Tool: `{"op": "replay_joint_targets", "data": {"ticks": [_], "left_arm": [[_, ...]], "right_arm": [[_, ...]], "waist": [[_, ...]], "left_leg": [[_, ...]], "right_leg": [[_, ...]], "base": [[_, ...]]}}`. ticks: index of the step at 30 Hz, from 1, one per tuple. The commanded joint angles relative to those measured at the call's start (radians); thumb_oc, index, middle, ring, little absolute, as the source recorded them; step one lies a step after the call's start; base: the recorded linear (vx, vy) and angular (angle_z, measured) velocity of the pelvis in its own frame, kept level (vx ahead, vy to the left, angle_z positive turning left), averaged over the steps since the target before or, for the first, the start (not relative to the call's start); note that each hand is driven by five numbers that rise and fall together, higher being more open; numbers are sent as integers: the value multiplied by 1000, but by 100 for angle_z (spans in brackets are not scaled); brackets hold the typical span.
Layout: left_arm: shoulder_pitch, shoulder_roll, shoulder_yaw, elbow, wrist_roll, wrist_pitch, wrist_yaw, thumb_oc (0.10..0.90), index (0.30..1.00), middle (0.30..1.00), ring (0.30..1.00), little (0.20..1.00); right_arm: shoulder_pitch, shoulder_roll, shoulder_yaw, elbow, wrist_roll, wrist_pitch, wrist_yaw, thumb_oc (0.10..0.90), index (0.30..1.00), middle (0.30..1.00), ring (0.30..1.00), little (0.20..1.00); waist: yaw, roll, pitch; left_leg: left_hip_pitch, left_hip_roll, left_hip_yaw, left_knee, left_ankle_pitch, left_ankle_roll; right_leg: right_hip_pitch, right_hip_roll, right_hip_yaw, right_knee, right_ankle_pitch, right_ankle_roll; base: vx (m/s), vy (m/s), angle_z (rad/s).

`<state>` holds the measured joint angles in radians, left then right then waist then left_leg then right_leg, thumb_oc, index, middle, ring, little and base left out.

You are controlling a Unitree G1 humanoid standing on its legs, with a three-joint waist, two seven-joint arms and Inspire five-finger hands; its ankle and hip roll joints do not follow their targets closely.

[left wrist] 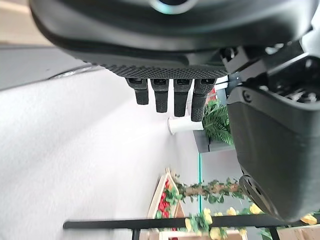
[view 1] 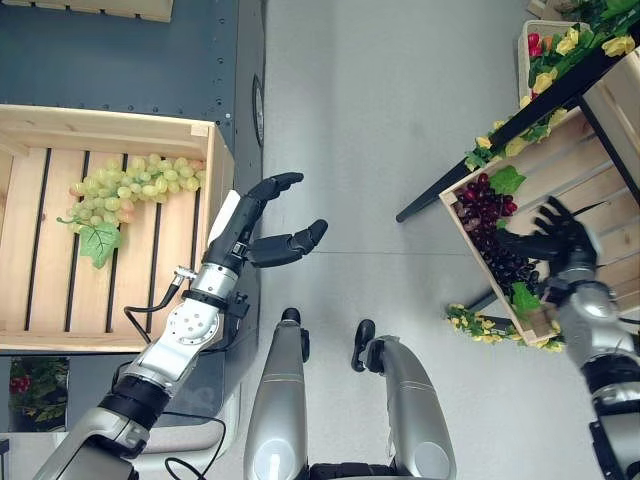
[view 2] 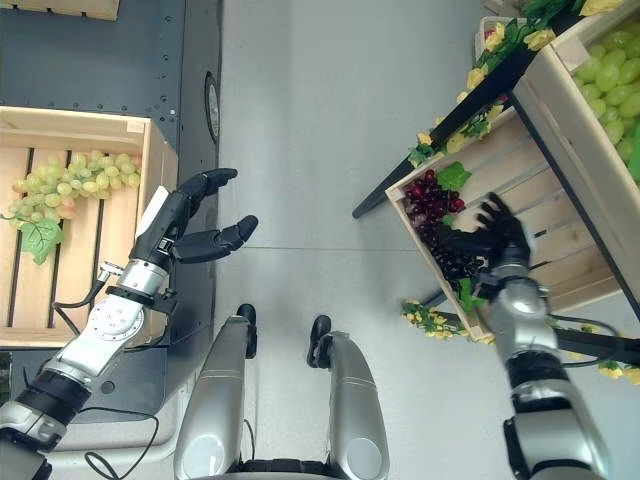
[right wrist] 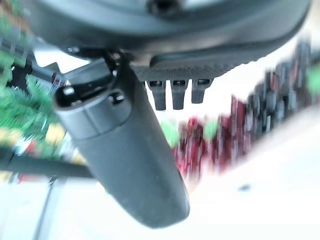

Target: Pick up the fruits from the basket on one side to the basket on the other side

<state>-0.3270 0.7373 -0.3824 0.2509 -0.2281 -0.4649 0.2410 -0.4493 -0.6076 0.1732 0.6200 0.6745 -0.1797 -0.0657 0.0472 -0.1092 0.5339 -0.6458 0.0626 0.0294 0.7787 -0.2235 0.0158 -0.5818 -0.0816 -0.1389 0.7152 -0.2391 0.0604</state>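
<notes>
Just beyond the right hand [view 1: 560, 245], in the tilted crate [view 1: 560, 190]: the dark grapes [view 1: 490, 225], close under the spread fingers and not yet gripped. Fingers straight and wide in the right wrist view too, nothing held. Left hand [view 1: 265, 225] open and empty, beside the flat crate [view 1: 215, 165] with the green grapes [view 1: 130, 185].

Possible trouble, as a judgement: closing on a few berries only, so that the bunch tears or slips out during the lift; or catching the low crate wall in front of the fingers, because of the slope.

Eye views: give the whole layout, both crates and both hands. Right wrist view: gives only a blurred red mass past the fingers, but confirms the open palm.
</notes>
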Motion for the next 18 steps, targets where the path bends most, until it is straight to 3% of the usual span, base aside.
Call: {"op": "replay_joint_targets", "data": {"ticks": [1,5,9,13,18], "left_arm": [[-53,-104,77,-130,-8,-187,139,800,900,900,900,900],[-67,-146,153,-169,88,-257,309,800,900,900,900,900],[-82,-143,224,-211,208,-267,466,800,900,900,900,900],[-104,-112,291,-219,328,-217,636,800,900,900,900,900],[-92,-88,363,-142,272,-153,700,800,900,900,900,900]], "right_arm": [[-4,-34,-16,-139,-88,-123,-21,800,900,900,900,900],[8,21,19,-206,-152,-113,-14,800,900,900,900,900],[24,42,23,-239,-182,-88,-13,800,900,900,900,900],[22,42,28,-233,-199,-73,-18,800,900,900,900,900],[24,33,25,-211,-209,-60,-10,800,900,900,900,900]], "waist": [[-15,26,-14],[-15,37,-14],[-13,45,-14],[-6,55,-14],[1,72,-14]], "left_leg": [[101,-58,88,-109,-31,46],[98,-68,89,-113,-32,42],[100,-76,89,-122,-28,38],[110,-80,92,-139,-20,33],[118,-85,91,-147,-12,30]], "right_leg": [[46,10,-48,-58,88,-39],[36,-8,-57,-46,76,-41],[32,-18,-59,-39,71,-40],[39,-28,-64,-45,69,-44],[43,-41,-69,-45,63,-49]], "base": [[13,98,9],[17,82,6],[17,59,5],[15,45,5],[18,51,8]]}}
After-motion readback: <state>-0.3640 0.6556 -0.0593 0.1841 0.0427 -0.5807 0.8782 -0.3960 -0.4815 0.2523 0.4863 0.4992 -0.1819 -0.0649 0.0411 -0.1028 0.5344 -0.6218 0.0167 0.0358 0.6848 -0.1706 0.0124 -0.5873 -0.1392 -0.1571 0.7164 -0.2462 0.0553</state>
